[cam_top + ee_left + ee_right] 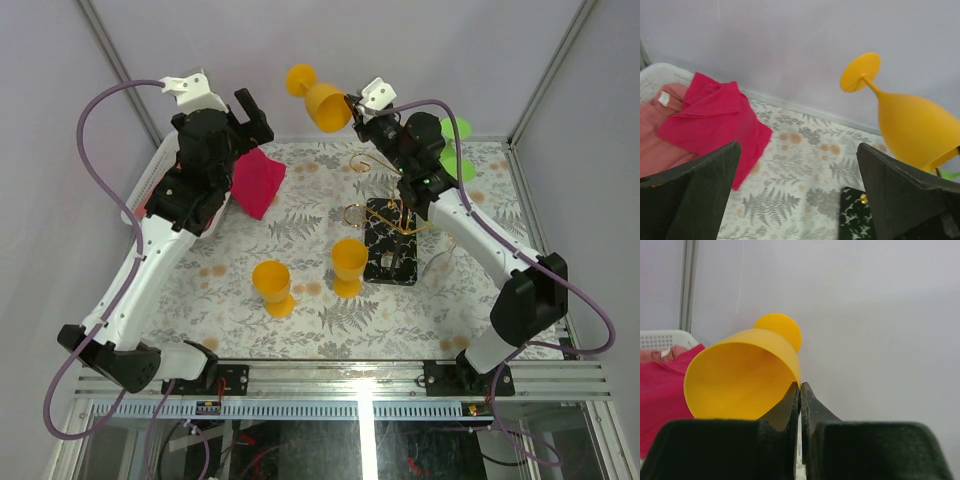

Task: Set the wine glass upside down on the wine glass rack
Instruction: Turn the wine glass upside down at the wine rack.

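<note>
A yellow wine glass (325,105) hangs high over the far side of the table, tipped with its foot up and to the left. My right gripper (352,105) is shut on its rim; in the right wrist view the fingers (790,405) pinch the rim's edge of the wine glass (740,380). The wine glass rack (393,250), gold wire arms on a black veined base, stands below and in front of it. My left gripper (255,118) hovers open at the back left with nothing between its fingers (705,190). The left wrist view shows the wine glass (912,127) at right and a corner of the rack's base (855,215).
Two more yellow goblets (272,285) (349,265) stand upright on the fern-patterned cloth left of the rack. A pink cloth (258,180) hangs out of a white basket (150,185) at the back left. Green objects (458,150) sit behind the right arm.
</note>
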`<act>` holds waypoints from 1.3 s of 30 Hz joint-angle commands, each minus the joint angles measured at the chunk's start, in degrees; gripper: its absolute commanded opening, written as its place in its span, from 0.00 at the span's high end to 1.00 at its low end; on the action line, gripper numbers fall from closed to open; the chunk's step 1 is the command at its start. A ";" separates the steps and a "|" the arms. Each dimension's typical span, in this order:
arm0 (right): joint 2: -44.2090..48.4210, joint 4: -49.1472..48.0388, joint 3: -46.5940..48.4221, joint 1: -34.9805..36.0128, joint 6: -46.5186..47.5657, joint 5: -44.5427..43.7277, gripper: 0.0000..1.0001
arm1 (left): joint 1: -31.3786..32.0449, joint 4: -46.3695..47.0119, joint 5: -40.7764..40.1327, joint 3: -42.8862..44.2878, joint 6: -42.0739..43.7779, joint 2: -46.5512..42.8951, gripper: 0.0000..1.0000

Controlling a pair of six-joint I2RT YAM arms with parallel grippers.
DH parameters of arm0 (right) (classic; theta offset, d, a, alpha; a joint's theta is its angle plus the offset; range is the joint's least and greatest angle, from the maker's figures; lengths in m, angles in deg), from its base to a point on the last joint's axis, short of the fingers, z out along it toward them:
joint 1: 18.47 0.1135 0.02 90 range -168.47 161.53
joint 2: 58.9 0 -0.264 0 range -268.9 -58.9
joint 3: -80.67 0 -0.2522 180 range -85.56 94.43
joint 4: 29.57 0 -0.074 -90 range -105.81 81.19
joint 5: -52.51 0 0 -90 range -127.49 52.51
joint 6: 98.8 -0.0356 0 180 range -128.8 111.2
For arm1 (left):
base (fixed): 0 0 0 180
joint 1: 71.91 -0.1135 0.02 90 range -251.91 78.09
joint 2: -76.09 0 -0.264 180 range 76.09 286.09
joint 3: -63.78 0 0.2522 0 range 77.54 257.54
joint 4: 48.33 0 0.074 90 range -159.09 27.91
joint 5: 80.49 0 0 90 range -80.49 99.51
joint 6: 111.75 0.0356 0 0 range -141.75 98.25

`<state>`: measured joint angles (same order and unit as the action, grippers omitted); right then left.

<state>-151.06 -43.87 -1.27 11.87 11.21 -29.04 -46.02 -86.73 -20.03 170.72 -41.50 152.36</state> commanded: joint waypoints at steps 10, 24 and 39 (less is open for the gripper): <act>1.02 -10.94 -0.55 -0.35 -3.54 7.41 1.00 | -6.81 11.06 18.77 -3.59 -35.76 1.64 0.00; 3.10 -20.20 -6.32 -0.29 -6.66 10.73 1.00 | -7.96 21.62 31.69 -8.04 -53.87 8.03 0.00; 4.14 -19.64 -7.61 0.33 -7.60 14.40 1.00 | -8.07 24.57 28.63 -10.22 -55.70 8.66 0.25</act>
<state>-150.23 -58.20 -8.99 11.63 3.58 -16.08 -53.64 -66.60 9.08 161.50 -96.10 160.99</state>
